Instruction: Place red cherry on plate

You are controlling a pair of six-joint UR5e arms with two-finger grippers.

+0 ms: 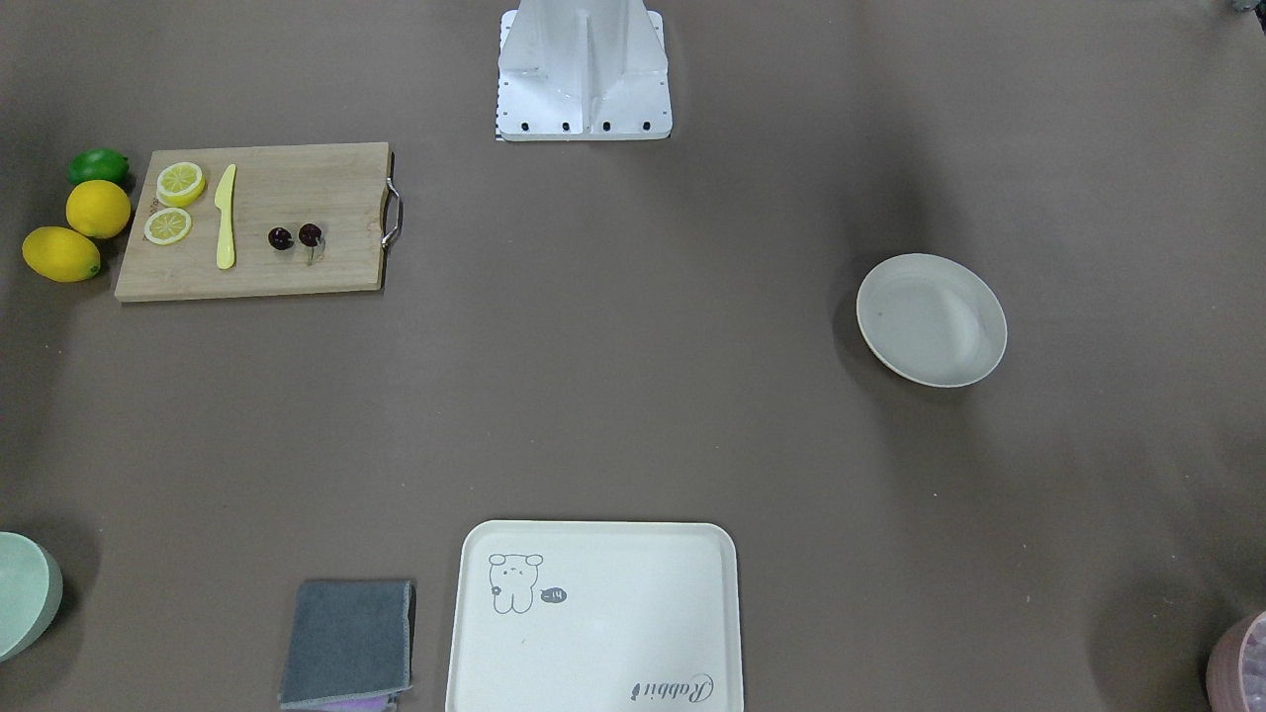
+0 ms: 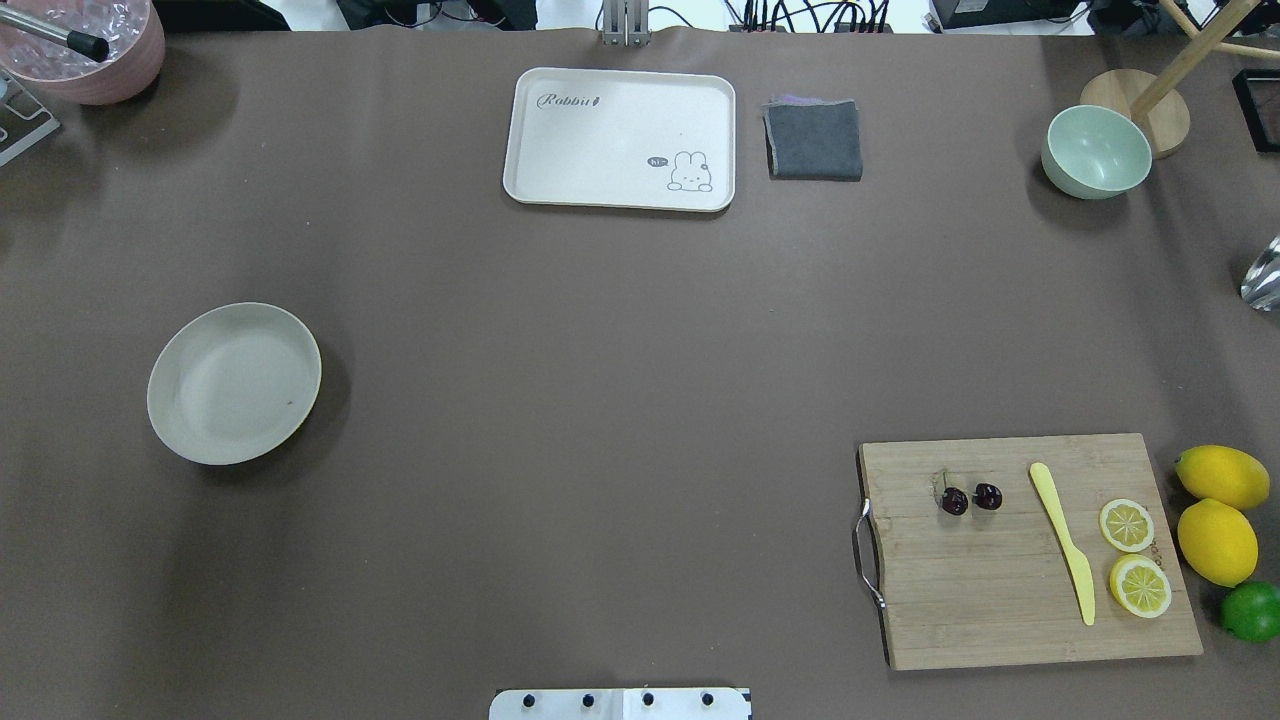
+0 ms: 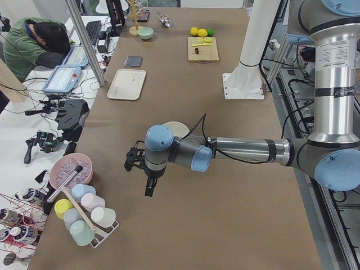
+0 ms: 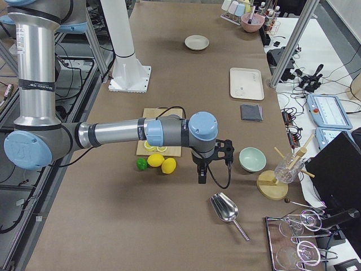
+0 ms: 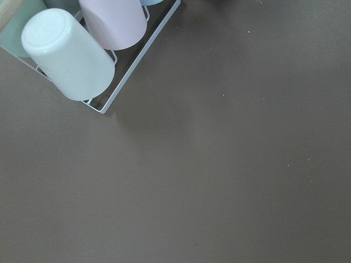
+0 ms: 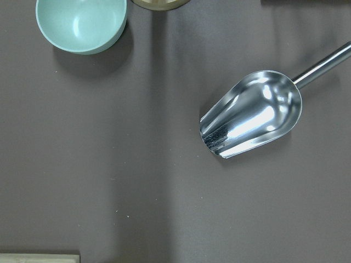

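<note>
A wooden cutting board [image 2: 1030,550] is taken as landmark: the plate [image 2: 234,383] is set well apart from it, the left gripper [image 3: 148,190] and right gripper [image 4: 201,176] are held off it, finger spread impossible to tell, and the red cherry [image 2: 970,498] is laid on it near the yellow knife [image 2: 1063,540].

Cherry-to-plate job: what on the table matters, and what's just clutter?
Job: cherries, on the cutting board; empty plate.
Lying about: knife, lemon slices, lemons, lime, tray, cloth, green bowl, scoop.
</note>
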